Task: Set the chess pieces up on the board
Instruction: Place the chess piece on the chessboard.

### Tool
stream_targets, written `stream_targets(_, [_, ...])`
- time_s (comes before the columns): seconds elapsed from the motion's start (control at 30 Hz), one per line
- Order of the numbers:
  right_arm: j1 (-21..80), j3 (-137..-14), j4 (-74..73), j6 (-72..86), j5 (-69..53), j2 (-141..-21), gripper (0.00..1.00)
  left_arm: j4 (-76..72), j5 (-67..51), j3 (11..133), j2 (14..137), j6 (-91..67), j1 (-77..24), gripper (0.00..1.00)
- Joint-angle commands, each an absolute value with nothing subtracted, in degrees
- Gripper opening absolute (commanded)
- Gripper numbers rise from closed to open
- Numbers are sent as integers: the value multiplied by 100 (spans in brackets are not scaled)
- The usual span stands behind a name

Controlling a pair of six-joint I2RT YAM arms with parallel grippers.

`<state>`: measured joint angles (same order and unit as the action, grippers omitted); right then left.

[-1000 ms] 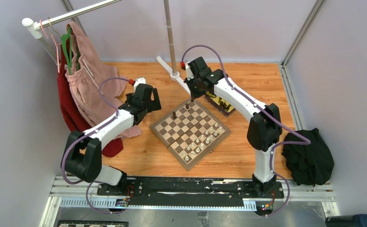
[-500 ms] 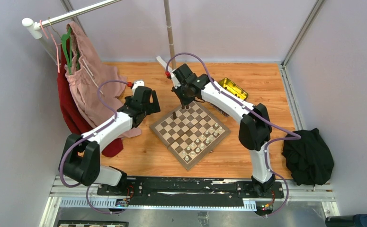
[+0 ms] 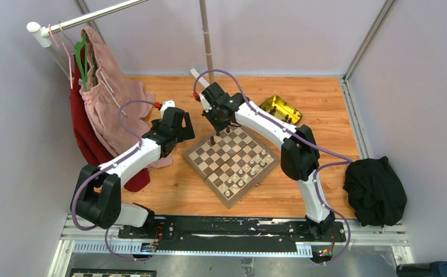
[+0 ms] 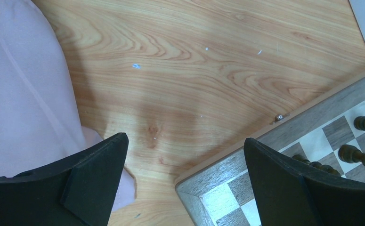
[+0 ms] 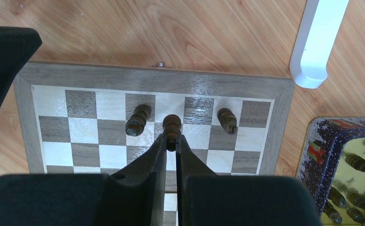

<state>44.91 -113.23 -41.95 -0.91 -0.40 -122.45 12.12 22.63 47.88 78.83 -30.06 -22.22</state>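
Observation:
The board [image 3: 188, 156] lies at an angle in the middle of the table. Several pale chess pieces [image 3: 250, 170] stand along its near-right side and two dark ones [image 3: 211, 139] near its far-left edge. My right gripper [image 5: 171, 141] is shut on a dark brown piece [image 5: 172, 123], held over the board's [image 5: 171, 77] far rows between the two standing dark pieces [image 5: 138, 120]. Whether it touches the board I cannot tell. My left gripper [image 4: 185, 140] hangs open and empty over the table beside the board's left corner [image 4: 204, 181].
A yellow-gold tin [image 3: 284, 109] holding several dark pieces [image 5: 354, 162] sits right of the board. A white rack foot [image 5: 317, 42] and pole [image 3: 207, 52] stand behind it. Pink and red garments [image 3: 102, 86] hang at left. Black cloth [image 3: 376, 190] lies at right.
My right arm has swung left along the board's far edge with the dark piece in its grip, uncovering the far part of the tin. The left arm has barely moved.

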Motion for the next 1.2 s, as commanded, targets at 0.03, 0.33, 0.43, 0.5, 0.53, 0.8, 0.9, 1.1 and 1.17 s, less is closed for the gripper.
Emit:
stream_targets(0.03, [4597,-11622,-4386,-124,237,-12461,0,1151,2211,4702,7699,-2996,-2206,100])
stream_targets(0.33, [4599,-11599,-4403,-119,331,-12600,0,1126,2166,4642,7655,-2962,-2206,100])
stream_targets(0.43, [4601,-11610,-4404,-98,286,-12644,0,1100,2160,4617,7651,-2954,-2206,100])
stream_targets(0.5, [4609,-11626,-4406,-84,266,-12671,0,1090,2149,4606,7661,-2953,-2206,100])
stream_targets(0.53, [4610,-11628,-4404,-79,260,-12694,0,1083,2145,4598,7671,-2949,-2206,100])
stream_targets(0.8, [4606,-11676,-4384,-62,198,-12809,0,1042,2153,4590,7721,-2942,-2206,100])
stream_targets(0.9, [4605,-11711,-4388,-62,184,-12847,0,1020,2145,4589,7755,-2942,-2206,100])
stream_targets(1.1, [4605,-11759,-4411,-83,154,-12876,0,986,2123,4610,7825,-2948,-2206,100])
stream_targets(1.17, [4605,-11760,-4416,-96,149,-12868,0,980,2114,4627,7851,-2962,-2206,100])
